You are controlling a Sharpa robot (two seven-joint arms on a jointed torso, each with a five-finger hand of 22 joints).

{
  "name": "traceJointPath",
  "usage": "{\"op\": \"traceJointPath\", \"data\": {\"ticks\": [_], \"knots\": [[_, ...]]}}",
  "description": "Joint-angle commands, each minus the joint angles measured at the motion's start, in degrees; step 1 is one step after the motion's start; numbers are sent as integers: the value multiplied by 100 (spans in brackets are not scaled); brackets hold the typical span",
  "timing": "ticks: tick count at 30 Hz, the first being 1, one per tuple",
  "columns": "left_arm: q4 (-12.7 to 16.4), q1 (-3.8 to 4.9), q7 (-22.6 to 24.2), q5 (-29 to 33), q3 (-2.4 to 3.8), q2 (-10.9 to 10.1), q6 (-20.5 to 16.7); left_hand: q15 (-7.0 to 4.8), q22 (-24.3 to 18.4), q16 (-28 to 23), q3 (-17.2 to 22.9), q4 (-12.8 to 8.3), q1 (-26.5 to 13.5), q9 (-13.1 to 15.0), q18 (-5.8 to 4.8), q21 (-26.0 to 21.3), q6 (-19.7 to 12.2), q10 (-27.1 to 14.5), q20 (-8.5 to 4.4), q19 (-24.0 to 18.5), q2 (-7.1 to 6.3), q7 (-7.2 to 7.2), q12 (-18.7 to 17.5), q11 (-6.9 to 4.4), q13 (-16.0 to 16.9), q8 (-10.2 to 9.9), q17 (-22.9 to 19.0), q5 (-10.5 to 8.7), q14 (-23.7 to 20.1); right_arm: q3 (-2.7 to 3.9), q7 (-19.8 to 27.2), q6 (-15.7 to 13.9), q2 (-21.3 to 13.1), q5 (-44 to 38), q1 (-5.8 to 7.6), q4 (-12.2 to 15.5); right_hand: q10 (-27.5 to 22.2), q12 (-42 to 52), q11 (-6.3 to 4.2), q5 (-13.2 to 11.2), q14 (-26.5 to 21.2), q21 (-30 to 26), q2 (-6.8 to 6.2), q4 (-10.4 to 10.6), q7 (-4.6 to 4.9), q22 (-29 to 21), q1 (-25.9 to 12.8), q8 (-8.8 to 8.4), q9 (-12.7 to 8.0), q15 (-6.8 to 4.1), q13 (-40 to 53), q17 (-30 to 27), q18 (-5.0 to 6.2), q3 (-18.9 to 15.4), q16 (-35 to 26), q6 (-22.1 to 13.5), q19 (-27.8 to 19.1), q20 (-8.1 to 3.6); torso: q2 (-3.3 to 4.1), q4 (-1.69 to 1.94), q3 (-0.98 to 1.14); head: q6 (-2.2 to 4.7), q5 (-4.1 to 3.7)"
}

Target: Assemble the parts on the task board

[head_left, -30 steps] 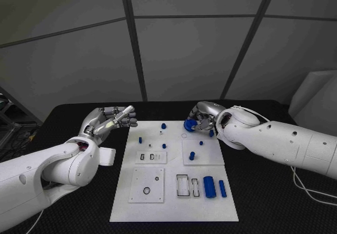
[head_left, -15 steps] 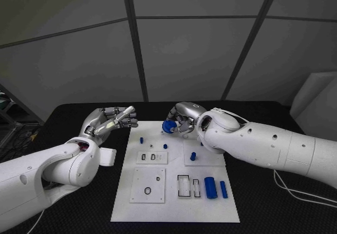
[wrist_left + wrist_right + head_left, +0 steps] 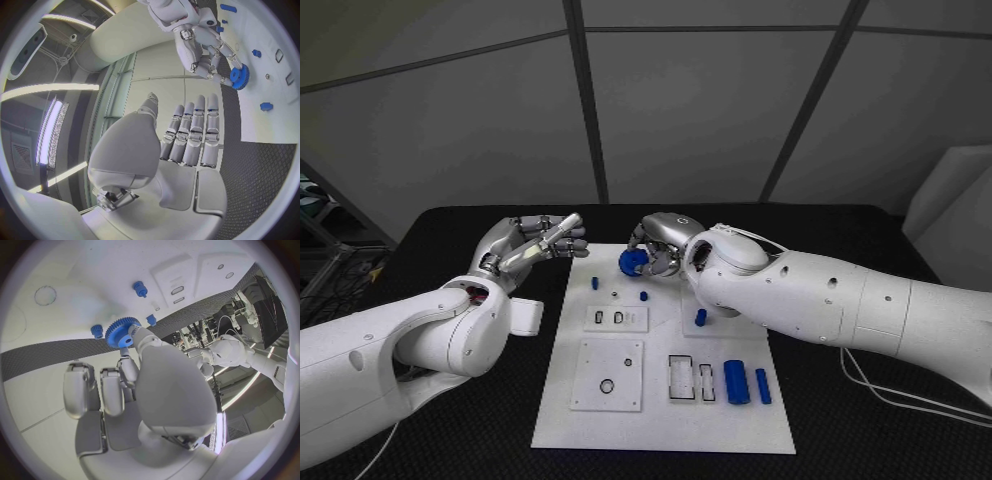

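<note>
Where pegs [image 3: 645, 296] stand: gear [image 3: 632, 263] overhead

A black worktop [image 3: 444, 235] is carrying the white task board [image 3: 668, 425], which is lying flat in its middle, its long side running away from the robot. Dark worktop surface is showing on both sides of the board and behind it. A thin white cable [image 3: 906, 392] is trailing across the worktop to the board's right.
</note>
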Motion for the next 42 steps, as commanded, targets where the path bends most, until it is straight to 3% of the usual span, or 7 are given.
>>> {"op": "traceJointPath", "data": {"ticks": [1,15,21,26,30,34,42], "knots": [[9,8,10,-39,6,7,75,21,8,-25,-16,-10,-1,-4,-26,21,12,15,30,4,63,33,-26,25,-2,-32,9,-13,-6,-10,-81,154,51,-86,7,-83,-14,-28,13,-39,422,19,-2,11,-109,520,-105,-45,2,-18,-11,614,-35,25,14,379,33,3,-3,-6,6,-22,17],[8,9,8,-39,6,9,79,21,8,-25,-16,-10,-1,-4,-26,21,12,15,30,4,63,33,-26,25,-2,-32,9,-13,-6,-26,-235,324,129,-255,1,-239,-108,-163,42,-98,417,6,-72,45,-74,500,-286,-148,-20,5,-141,595,-30,23,1,283,14,21,-9,-11,4,-40,23],[8,9,7,-39,6,2,77,22,8,-34,-20,-16,0,-4,-26,23,10,13,31,0,67,35,-34,27,-3,-39,12,-13,-6,-29,-229,517,138,-280,1,-253,-222,-326,109,-32,413,-19,-204,99,2,457,-518,-349,-42,58,-297,582,-21,-79,-9,18,-22,63,-8,-17,3,-44,26],[10,9,6,-39,6,-3,74,22,8,-34,-20,-16,0,-4,-26,23,10,13,31,0,67,35,-34,27,-3,-39,12,-13,-6,-31,-224,543,147,-270,1,-274,-253,-371,176,-100,415,-26,-215,160,69,452,-672,-574,-42,118,-335,594,-19,-239,-5,-286,-29,120,-10,-13,4,-46,23],[11,9,6,-39,6,-6,71,22,8,-34,-20,-16,0,-4,-26,23,10,13,31,0,67,35,-34,27,-3,-39,12,-13,-6,-33,-231,517,152,-238,1,-294,-257,-372,212,-206,419,-27,-179,343,101,454,-875,-692,-29,154,-332,615,-19,-464,4,-404,-28,160,-9,-12,3,-45,24],[11,9,5,-39,6,-8,69,22,8,-34,-20,-16,0,-4,-26,23,10,13,31,0,67,35,-34,27,-3,-39,12,-13,-6,-34,-236,525,155,-192,1,-311,-254,-355,236,-94,421,-27,-111,573,126,459,-1058,-738,-15,177,-311,627,-18,-652,9,-404,-26,188,-9,-9,3,-44,24],[5,9,5,-39,6,-7,58,23,8,-38,-22,-18,-1,-4,-26,23,9,11,32,-2,68,37,-38,28,-3,-43,14,-13,-6,-37,-243,701,153,-111,1,-328,-226,-292,231,218,426,-21,56,598,109,479,-1406,-708,9,178,-235,655,-21,-785,22,-260,-13,198,-6,-18,5,-47,18]]}}
